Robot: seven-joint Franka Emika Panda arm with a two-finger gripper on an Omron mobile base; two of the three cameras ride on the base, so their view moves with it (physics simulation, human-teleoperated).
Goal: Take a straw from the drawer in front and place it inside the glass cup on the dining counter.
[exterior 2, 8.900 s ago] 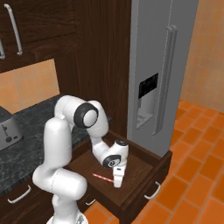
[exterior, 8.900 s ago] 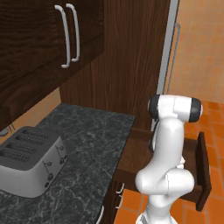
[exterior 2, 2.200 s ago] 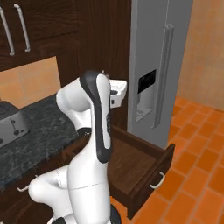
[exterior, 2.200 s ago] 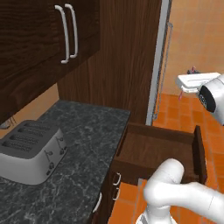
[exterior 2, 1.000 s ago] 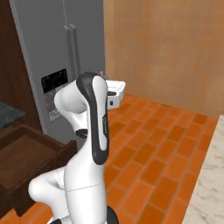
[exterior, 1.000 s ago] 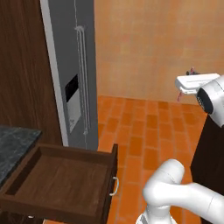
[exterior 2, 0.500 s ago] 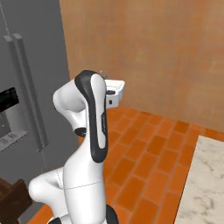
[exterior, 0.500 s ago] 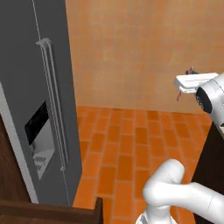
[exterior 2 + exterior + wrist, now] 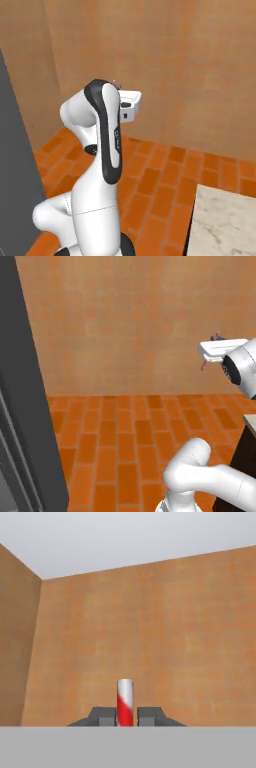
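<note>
Nearest to you: your two-finger dark gripper [image 9: 125,716] is clamped on the thin red-and-white striped straw [image 9: 125,702], one finger pressed to each side. The straw stands up between them, so you likely hold it crosswise, with one end above the fingers and the other hanging below the hand; good for dropping it end-first into a cup.

In the left base view the gripper [image 9: 214,342] is carried high and level on the white arm, with a small red bit of straw [image 9: 203,365] hanging under the hand. My guess: held high to clear furniture while the base drives. The right base view shows the same raised hand [image 9: 131,102].

Next out: a corner of the pale beige veined marble dining counter [image 9: 225,225] sits at lower right in the right base view. The part in view is bare, with no glass on it. Dark grey fridge side [image 9: 25,406] on the left.

Farthest: orange brick floor [image 9: 125,436], then plain tan wall [image 9: 150,637], which the hand camera faces.

Judgement: straw fetched, transit to the counter under way; finding the cup comes next.
</note>
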